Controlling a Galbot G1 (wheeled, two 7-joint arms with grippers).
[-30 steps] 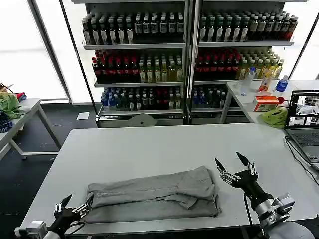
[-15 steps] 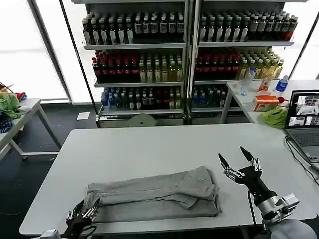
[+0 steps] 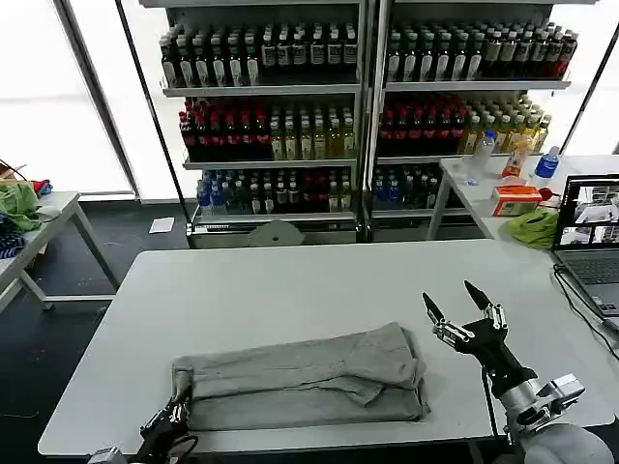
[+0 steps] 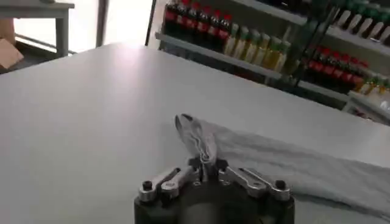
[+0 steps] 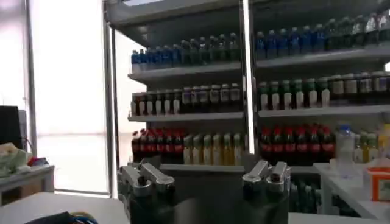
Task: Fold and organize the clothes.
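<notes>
Left hand (image 3: 172,418), at the surface's near edge: fingers pinched on a bunched corner of the shirt (image 3: 300,379).
Shirt: light grey soft cotton, folded to a long rumpled band along the near side of the pale matte surface (image 3: 290,280).
Right hand (image 3: 460,308): raised just beyond the shirt's right end, fingers spread wide, empty.
Step, judged: crosswise fold; next calls for lifting that corner over.

Grey shirt (image 3: 300,379): folded into a long horizontal bundle, lying flat at the table's 6 o'clock edge, left corner pinched upward.
</notes>
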